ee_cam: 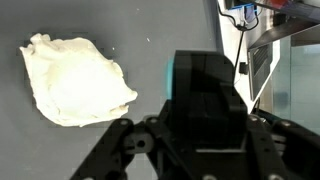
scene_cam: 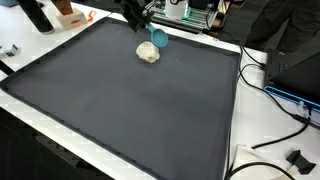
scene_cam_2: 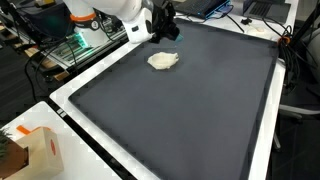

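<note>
Hanging over the far part of the dark mat (scene_cam: pixel 130 110), the gripper (scene_cam: pixel 150 30) has its pincer clamped on what looks like a blue scoop (scene_cam: pixel 159 39), held tilted and clear of the surface. In the wrist view the scoop (ee_cam: pixel 205 90) shows as a teal edge behind the dark block of the gripper, and a finger presses in on either side. Just beside the scoop, a little nearer the middle of the mat, a lump of white dough (scene_cam: pixel 148 53) lies flat; in an exterior view the dough (scene_cam_2: pixel 163 61) sits close under the gripper (scene_cam_2: pixel 165 30), apart from it. The mat covers a white table (scene_cam: pixel 237 120), with black cables (scene_cam: pixel 280 125) at one edge and a cardboard box (scene_cam_2: pixel 35 150) at a corner.
</note>
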Robot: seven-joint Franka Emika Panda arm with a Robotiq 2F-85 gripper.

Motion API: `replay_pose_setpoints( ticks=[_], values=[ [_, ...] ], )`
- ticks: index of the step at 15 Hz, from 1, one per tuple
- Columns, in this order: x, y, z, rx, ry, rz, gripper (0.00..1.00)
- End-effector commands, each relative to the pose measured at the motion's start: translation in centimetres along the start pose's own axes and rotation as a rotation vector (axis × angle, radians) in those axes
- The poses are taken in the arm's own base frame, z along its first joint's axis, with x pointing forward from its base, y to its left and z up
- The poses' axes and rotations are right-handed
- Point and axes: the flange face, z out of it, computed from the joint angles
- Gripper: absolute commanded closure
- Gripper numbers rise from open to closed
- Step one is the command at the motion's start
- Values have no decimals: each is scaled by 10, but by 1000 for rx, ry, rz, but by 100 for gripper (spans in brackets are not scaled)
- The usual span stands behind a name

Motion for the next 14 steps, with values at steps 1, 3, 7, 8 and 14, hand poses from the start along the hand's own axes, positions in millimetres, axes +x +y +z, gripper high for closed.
replay_pose_setpoints(
  ticks=[1,3,7,8,14],
  values=[
    [4,10,-3,74,15,-14,75],
    [7,14,-3,97,26,-17,75],
    [12,20,-1,139,50,-16,75],
    [13,21,-1,145,59,-15,75],
    [20,26,2,159,88,-20,75]
  ],
)
